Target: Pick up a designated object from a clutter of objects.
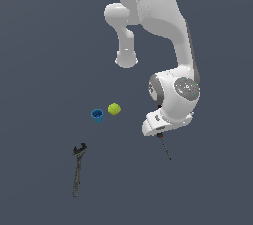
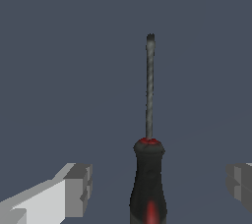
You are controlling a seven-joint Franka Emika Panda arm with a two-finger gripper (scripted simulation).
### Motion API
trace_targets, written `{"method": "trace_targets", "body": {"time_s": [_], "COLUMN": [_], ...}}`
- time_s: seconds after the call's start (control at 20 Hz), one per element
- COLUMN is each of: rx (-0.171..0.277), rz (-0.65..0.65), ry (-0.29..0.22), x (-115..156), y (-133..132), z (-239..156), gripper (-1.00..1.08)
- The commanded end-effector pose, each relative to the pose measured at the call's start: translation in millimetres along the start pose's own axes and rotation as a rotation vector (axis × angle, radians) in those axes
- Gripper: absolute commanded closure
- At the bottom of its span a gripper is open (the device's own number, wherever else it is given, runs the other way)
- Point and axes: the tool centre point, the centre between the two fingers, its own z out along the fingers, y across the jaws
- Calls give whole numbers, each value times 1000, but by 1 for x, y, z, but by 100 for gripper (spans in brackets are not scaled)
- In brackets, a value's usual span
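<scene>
Red-and-black screwdriver [image 2: 148,169] lies on the grey floor directly beneath the gripper [image 2: 160,183], handle centred between wide-open, empty fingers [image 2: 78,188]. A sound grasp likely requires closing squarely across the handle, not the thin shaft, well apart from the wrench [image 1: 78,168].

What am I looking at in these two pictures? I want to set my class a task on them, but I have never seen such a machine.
It is a simulated white robot arm. The exterior view, from a camera off the arm, shows a blue cup, a yellow-green ball and a long grey wrench lying apart on a dark surface. The wrist view looks down from a camera by the hand. Its two grey fingers stand wide apart either side of a screwdriver with a red-and-black handle. Nothing is held yet.
</scene>
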Motion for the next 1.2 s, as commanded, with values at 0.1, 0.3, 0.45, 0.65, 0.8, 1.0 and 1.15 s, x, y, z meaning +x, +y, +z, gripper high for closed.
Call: {"method": "trace_targets", "body": {"time_s": [0.1, 0.3, 0.45, 0.65, 0.8, 1.0, 1.15], "rx": [0, 0, 0, 0, 0, 0, 0], "rz": [0, 0, 0, 0, 0, 0, 0], "ry": [1, 1, 1, 2, 3, 3, 3], "x": [0, 0, 0, 0, 1, 1, 1], "y": [0, 0, 0, 0, -1, -1, -1], "z": [3, 17, 33, 47, 51, 51, 51], "gripper": [-92, -92, -92, -92, -92, 108, 108]}}
